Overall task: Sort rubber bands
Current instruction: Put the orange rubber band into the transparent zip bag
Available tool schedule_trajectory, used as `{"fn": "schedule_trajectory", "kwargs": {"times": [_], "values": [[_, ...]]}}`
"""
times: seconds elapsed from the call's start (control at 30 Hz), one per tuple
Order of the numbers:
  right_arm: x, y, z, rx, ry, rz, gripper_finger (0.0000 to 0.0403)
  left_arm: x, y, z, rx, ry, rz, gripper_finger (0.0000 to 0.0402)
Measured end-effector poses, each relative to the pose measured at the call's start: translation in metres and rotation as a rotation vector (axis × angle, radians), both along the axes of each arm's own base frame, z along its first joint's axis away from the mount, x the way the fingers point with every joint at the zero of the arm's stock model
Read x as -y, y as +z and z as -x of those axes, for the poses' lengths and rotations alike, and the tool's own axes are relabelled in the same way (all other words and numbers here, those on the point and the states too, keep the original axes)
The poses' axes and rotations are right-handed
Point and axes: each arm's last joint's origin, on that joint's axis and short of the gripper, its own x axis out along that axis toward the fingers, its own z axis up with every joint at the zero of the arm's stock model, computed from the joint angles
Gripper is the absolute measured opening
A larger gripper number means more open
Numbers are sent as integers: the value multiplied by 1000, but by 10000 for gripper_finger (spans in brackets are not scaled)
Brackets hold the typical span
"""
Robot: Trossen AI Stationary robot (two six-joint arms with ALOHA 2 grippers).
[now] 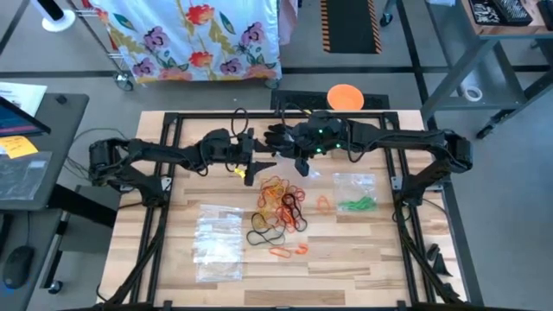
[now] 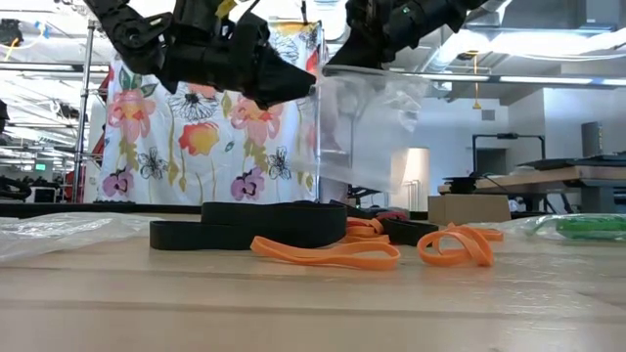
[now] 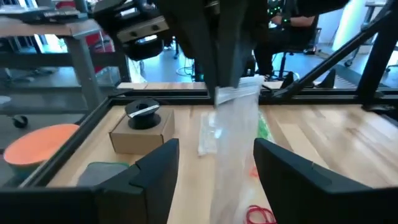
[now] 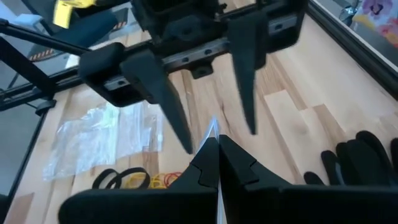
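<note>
Right gripper (image 4: 214, 163) is pinched together on the top edge of a clear plastic bag (image 3: 233, 134), holding it up in the air over the back-middle of the table (image 1: 363, 259) so it hangs open-end up (looks meant as the receiving bag). Left gripper (image 3: 214, 165) faces it with fingers (image 3: 155, 165) apart on either side of the hanging bag, not gripping it; probably there to spread the mouth or take the other edge so bands can go in. From the right wrist view the left arm's two fingers (image 4: 168, 112) straddle the bag's edge just beyond the right fingertips.

The rubber bands (image 1: 281, 207) are mostly still in a mixed heap at the table's centre: orange, red, yellow and black loops tangled together, with a couple of orange ones (image 1: 289, 250) loose toward the front edge. In the low view black bands (image 2: 254, 225) and orange bands (image 2: 328, 254) lie flat on the wood. Green ones (image 1: 356, 205) already sit in a bag (image 1: 354, 192) toward the right side, so one colour seems sorted.

More bags (image 1: 218, 242) lie stacked toward the front-left, spare for other colours. A black glove (image 4: 357, 165) rests near the back edge, out of the way.
</note>
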Motion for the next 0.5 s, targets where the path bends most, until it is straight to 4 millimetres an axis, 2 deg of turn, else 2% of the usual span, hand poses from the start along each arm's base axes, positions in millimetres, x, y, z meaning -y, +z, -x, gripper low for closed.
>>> {"fn": "schedule_trajectory", "kwargs": {"times": [0.37, 0.5], "values": [[-3, 6, -4, 70, 11, 16, 0, 3, 1, -5, -66, -51, 53, 208], [-3, 5, -4, 61, 13, 19, 0, 3, 1, -5, -65, -52, 48, 171]]}}
